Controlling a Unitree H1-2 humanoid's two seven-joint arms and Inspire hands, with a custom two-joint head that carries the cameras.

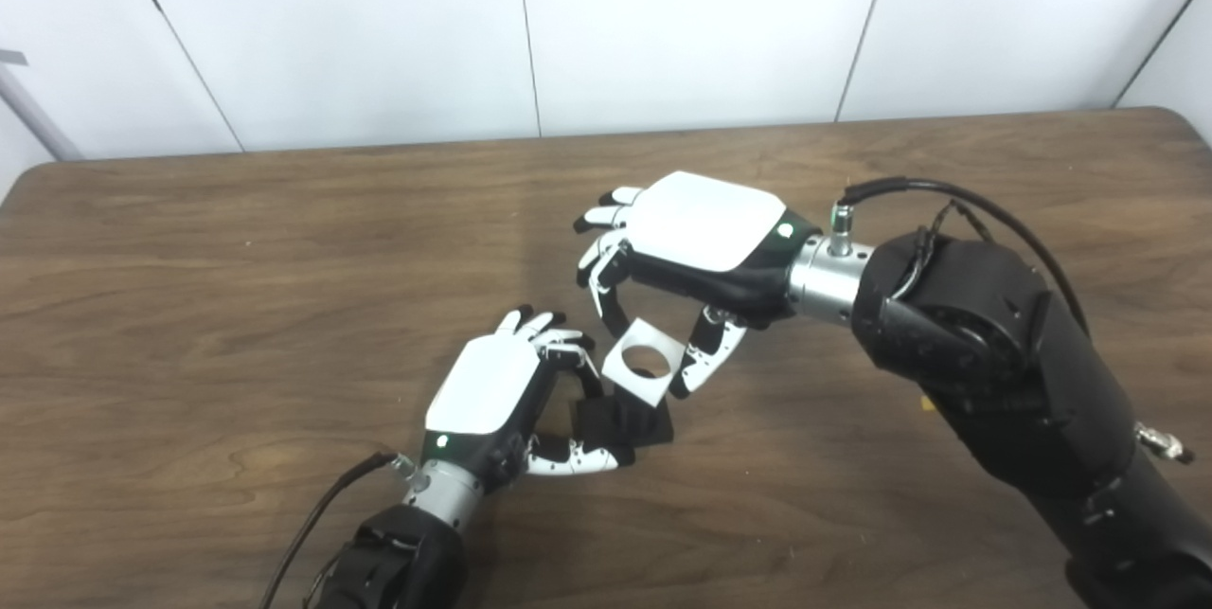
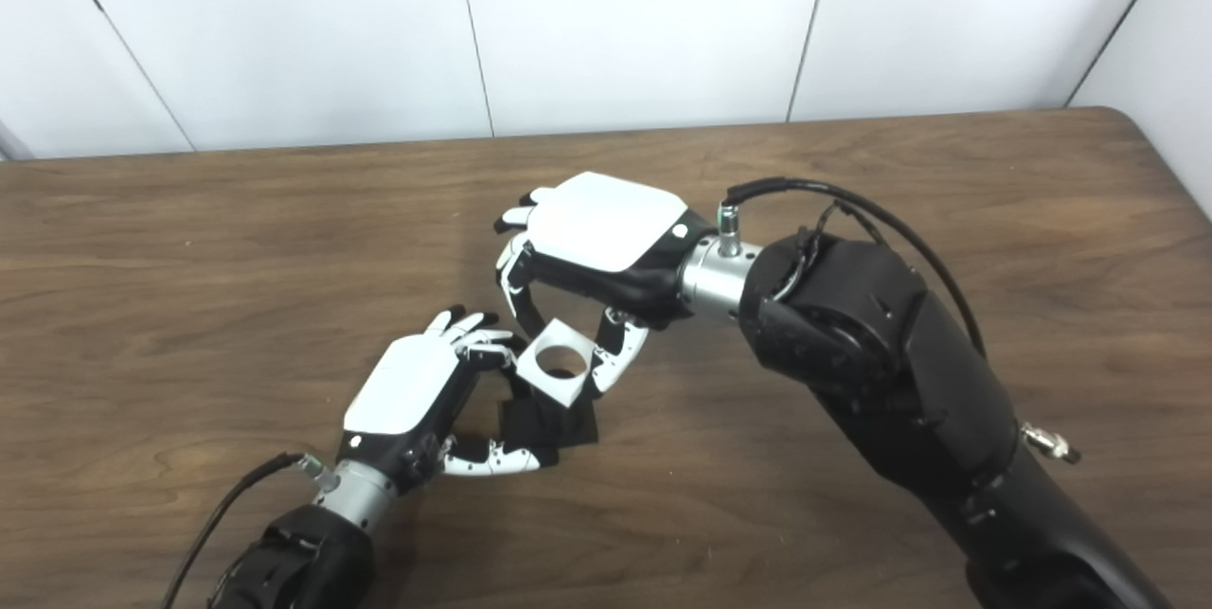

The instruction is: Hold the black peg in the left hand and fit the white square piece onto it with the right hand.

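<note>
Item one, the brown wood-grain table (image 1: 237, 287): I see it filling most of both head views, backed by a white panelled wall (image 1: 379, 22). Item two, the black peg on its dark block base (image 1: 620, 421): it sits low over the table near the centre, and I read my left hand (image 1: 497, 396) as clamped on it — white thumb (image 1: 576, 459) curled under the near side, fingers wrapped over the far side. How much of the base rests on the wood I cannot tell; the hand and its shadow cover that edge. Item three, the white square piece with a round hole through its middle (image 1: 646, 362): tilted, lifted clear of the table, directly above and just beside the top of the peg, pinched by my right hand (image 1: 696, 235) between thumb (image 1: 705, 353) on the right edge and fingers on the left. Whether the piece touches the peg is hidden by the piece itself. The left hand's fingertips stand right against the piece's left corner, crowding that side. Item four, cabling — a black cable (image 1: 947, 192) loops over the right wrist, another trails from the left wrist (image 1: 312, 519) towards the bottom edge. A grey bar (image 1: 33, 116) shows at the far left in the left eye view only.
</note>
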